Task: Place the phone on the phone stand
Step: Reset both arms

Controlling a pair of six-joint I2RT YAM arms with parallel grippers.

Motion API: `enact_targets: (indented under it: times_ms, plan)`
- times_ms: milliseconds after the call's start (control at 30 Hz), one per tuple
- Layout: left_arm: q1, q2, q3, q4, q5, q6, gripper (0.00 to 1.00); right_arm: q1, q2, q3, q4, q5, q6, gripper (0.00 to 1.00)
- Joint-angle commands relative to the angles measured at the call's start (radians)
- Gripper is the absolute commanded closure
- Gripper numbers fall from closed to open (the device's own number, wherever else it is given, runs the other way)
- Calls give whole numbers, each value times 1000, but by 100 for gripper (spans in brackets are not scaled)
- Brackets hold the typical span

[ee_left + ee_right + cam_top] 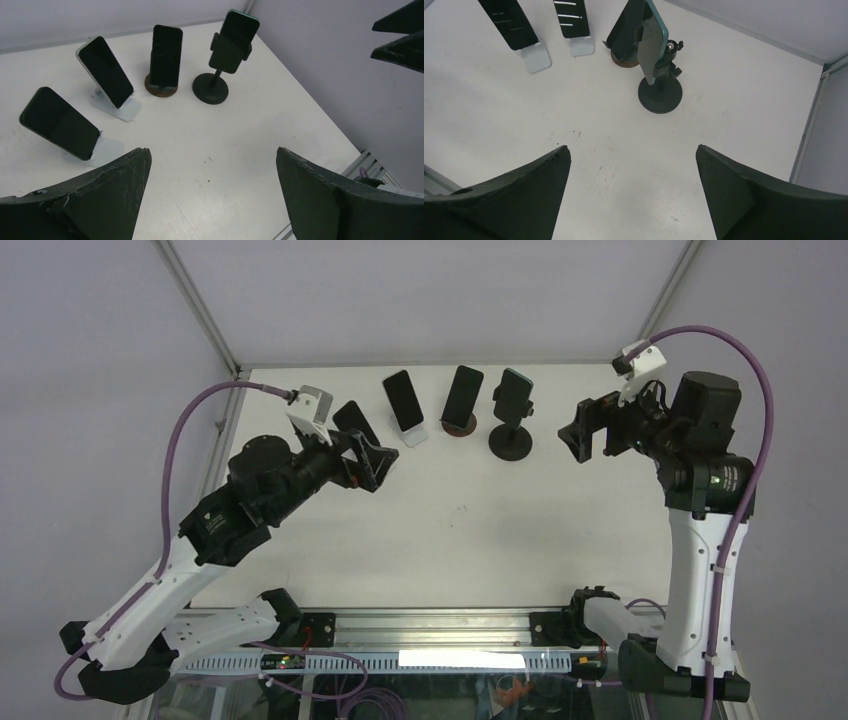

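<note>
Several dark phones stand on stands in a row at the back of the white table. A teal-edged phone (513, 392) (239, 31) (653, 46) sits clamped on the black round-base phone stand (511, 443) (210, 89) (660, 95). Left of it another phone (463, 394) (166, 52) leans on a brown round stand (459, 428) (161, 90). Two more phones (105, 71) (59, 123) rest on white stands. My left gripper (375, 462) (212, 150) is open and empty, just right of the leftmost phone. My right gripper (585, 430) (632, 147) is open and empty, right of the black stand.
The two white stands (122, 109) (107, 149) sit at the back left. Grey enclosure walls with metal posts (200, 305) bound the table. The right gripper's fingers (400, 35) show at the top right of the left wrist view. An aluminium rail (440, 625) runs along the near edge.
</note>
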Motion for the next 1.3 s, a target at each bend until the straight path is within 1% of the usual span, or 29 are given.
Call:
enact_targets:
  times_ms: [0,67,167,300,433,533,667,933,1267]
  plan:
    - [14,-28,104,-103,-34,51,1,-6,-23,82,-46,-47,97,1]
    - [14,-31,138,-134,-31,44,1,-6,-24,116,-76,-105,94,1]
    - [13,-44,173,-160,-19,33,1,-6,-26,159,-94,-132,137,1]
    - [13,-76,200,-173,-2,20,1,-9,-31,195,-85,-124,249,1]
    - [14,-90,222,-197,0,21,1,-9,-32,230,-90,-69,290,1]
    - [13,-89,232,-211,6,22,1,-9,-30,256,-101,-45,294,1]
    - [14,-80,236,-222,14,27,1,-12,-28,265,-98,-55,301,1]
    - [13,-85,200,-224,20,27,1,-19,-31,248,-105,-73,291,1]
    - [14,-54,160,-202,12,19,1,-24,-17,219,-109,-75,263,1]
